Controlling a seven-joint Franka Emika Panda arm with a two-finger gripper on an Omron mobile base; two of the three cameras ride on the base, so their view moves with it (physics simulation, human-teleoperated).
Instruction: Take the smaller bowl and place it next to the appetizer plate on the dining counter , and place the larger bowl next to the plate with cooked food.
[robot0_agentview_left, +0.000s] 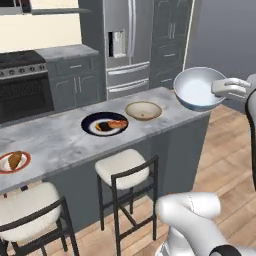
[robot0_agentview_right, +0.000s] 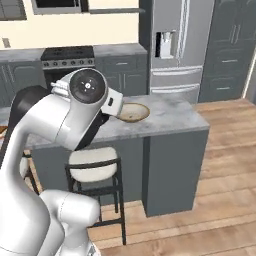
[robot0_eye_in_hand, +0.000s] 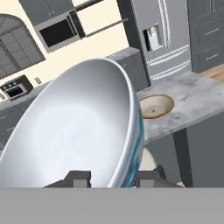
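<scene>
Above the right end of the dining counter (robot0_agentview_left: 60, 140), at about 2 o'clock in the left base view, the smaller bowl (robot0_agentview_left: 199, 89) hangs in the air, tipped so its pale inside faces the camera. In the hand view the smaller bowl (robot0_eye_in_hand: 72, 131) looms large and tilted, a strip of blue pattern showing along its outer wall at 4 o'clock. The gripper (robot0_eye_in_hand: 114, 178) has its jaws set narrowly on the rim: one dark fingertip (robot0_eye_in_hand: 78, 178) sits against the inside, the other against the patterned outside, so the wall is clamped between them. In the left base view the hand reaches the bowl from 3 o'clock.

On the surface, the larger bowl (robot0_agentview_left: 143, 110) rests upright near the right end, down and to the left of the held bowl and well apart from it; it also shows in the right base view (robot0_agentview_right: 133, 112) and in the hand view (robot0_eye_in_hand: 155, 106). Just beside it at 8 o'clock lies the plate with cooked food (robot0_agentview_left: 104, 124). Far along the slab at 9 o'clock sits the appetizer plate (robot0_agentview_left: 14, 161), carrying one brown piece.

Two cream-cushioned stools (robot0_agentview_left: 122, 168) stand on the near side of the surface. A steel fridge (robot0_agentview_left: 122, 45) and a dark oven (robot0_agentview_left: 22, 82) line the far wall.
</scene>
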